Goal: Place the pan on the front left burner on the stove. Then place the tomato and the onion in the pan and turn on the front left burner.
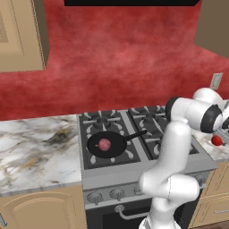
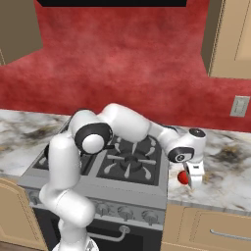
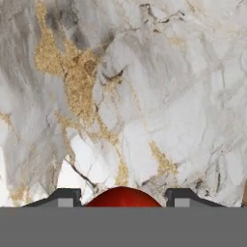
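Two dark fingertips [image 3: 62, 197] stood apart in your hand view, one on each side of the tomato [image 3: 123, 197], so your jaws [image 3: 123, 198] bracketed the red fruit. You could not tell whether the pads were pressing on its skin; the jaws looked released rather than clenched, with the tomato sitting between them.

Far off to the left of the jaws, you had the pan [image 1: 106, 145] resting on the front left burner [image 1: 109, 153] of the stove [image 1: 134, 176], its thin handle pointing away toward the stove's middle. The onion [image 1: 104, 144] lay inside the pan, near its centre, well apart from the jaws. Left of the stove ran a stretch of marble desk [image 1: 36, 152].

Moving right, your arm reached from the base across the stove's right half. In the right base view the wrist bent downward past the stove's right edge, and the jaws [image 2: 188, 182] hung over the marble desk [image 2: 225, 171] just beside the stove [image 2: 122, 193]. There the tomato [image 2: 184, 177] sat low on the desk at the jaws, partly covered by the pale finger. In the left base view you saw the same tomato [image 1: 217, 140] on the desk to the right of the stove, just behind the arm's elbow.

Further right of the jaws, a wall outlet [image 2: 239, 106] sat on the red backsplash above the desk.
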Robot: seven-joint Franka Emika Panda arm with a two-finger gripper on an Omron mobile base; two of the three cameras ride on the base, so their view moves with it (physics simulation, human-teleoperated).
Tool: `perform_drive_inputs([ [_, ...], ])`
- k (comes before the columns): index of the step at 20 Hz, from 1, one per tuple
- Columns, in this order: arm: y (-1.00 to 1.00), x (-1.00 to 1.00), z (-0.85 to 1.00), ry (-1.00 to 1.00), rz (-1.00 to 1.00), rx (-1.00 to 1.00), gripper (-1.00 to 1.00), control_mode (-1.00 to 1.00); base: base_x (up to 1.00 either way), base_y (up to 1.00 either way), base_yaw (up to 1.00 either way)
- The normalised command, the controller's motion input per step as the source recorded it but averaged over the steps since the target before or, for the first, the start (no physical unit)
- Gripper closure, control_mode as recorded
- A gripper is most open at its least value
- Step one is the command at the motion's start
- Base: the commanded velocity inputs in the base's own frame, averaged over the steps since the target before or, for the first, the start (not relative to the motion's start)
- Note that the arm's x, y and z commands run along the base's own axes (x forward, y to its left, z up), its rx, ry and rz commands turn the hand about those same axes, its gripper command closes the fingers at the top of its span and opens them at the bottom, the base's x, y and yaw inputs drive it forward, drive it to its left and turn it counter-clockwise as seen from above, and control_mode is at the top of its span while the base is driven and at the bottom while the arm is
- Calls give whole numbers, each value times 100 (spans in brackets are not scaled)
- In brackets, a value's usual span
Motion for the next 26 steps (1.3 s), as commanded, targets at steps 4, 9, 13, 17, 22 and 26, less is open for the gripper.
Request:
perform_drive_inputs([
  [4,63,-4,32,-20,-20,0,100,-100,0,0,0],
  [9,76,0,28,-22,-21,0,100,-100,0,0,0],
  [13,61,-8,43,-6,-16,0,100,-100,0,0,0],
  [17,39,-22,71,2,-10,0,100,-100,0,0,0],
  [22,25,-33,76,10,-6,0,100,-100,0,0,0],
  [26,31,-32,52,4,-5,0,100,-100,0,0,0],
])
